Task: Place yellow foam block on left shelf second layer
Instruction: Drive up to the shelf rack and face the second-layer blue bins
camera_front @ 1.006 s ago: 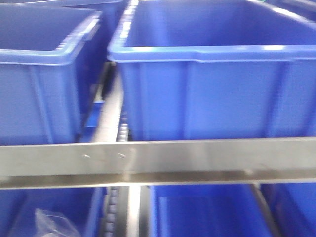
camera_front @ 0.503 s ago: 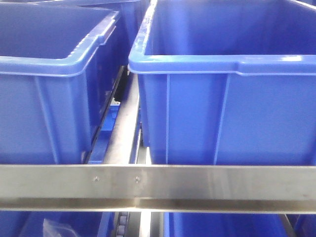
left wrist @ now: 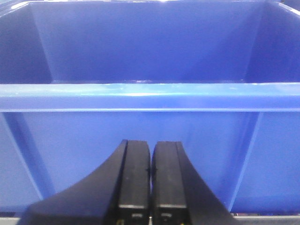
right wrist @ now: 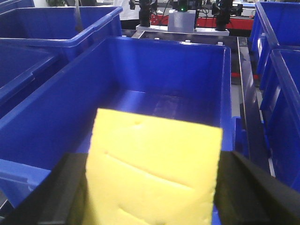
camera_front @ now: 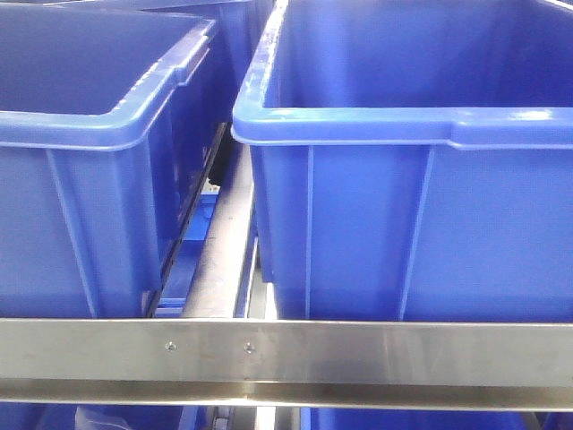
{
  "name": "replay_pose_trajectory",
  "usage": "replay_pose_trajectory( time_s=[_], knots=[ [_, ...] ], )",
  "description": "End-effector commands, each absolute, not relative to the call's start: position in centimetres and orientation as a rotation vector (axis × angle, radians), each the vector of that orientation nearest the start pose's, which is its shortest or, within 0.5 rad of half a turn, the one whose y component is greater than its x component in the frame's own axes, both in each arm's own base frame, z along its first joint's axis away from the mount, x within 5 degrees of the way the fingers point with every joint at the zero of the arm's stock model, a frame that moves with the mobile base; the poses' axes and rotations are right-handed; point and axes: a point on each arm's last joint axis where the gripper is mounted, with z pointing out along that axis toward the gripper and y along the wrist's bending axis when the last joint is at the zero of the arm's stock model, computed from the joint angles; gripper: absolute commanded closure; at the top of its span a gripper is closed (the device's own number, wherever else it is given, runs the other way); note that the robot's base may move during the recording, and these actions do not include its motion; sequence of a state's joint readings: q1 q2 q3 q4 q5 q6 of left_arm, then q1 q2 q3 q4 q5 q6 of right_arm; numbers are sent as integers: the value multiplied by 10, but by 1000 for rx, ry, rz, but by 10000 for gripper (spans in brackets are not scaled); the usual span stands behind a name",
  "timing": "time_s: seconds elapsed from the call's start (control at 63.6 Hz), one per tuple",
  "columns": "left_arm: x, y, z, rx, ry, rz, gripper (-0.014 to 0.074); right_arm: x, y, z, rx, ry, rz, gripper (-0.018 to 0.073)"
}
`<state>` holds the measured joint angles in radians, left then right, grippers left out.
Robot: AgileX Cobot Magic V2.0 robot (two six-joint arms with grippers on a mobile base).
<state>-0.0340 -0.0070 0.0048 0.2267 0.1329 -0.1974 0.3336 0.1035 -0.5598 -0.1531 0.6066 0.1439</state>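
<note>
The yellow foam block (right wrist: 154, 173) is showing as a pale lemon, matte piece with plain faces, marked by a few shallow creases and small dents. The right gripper (right wrist: 152, 192) is clamping it, its dark fingers (right wrist: 56, 197) pressing on both sides, and is holding it in the air above the near rim of an open blue bin (right wrist: 168, 75). More blue bins are flanking that bin on either side, and black and red equipment (right wrist: 187, 14) is standing beyond the far row.

The left gripper (left wrist: 150, 183) is hanging with its two black fingers pressed together on nothing, just in front of the wall of another blue bin (left wrist: 140, 126), below its rim.

In the front view, a left bin (camera_front: 89, 224) and a right bin (camera_front: 403, 224) are sitting side by side on a shelf level, a narrow metal track (camera_front: 224, 251) running between them. A brushed steel rail (camera_front: 376, 354) with two small screws is crossing the foreground beneath them, and more blue plastic is showing under it.
</note>
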Motion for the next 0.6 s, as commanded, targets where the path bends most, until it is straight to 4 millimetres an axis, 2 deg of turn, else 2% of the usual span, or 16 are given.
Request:
replay_pose_trajectory(
  time_s=[0.0, 0.582],
  knots=[
    [57, -1, 200, 41, 1543, -8, 460, 18, -2, 350, -188, 1521, 191, 208],
    [57, -1, 200, 41, 1543, -8, 460, 18, -2, 350, -188, 1520, 191, 208]
  ],
)
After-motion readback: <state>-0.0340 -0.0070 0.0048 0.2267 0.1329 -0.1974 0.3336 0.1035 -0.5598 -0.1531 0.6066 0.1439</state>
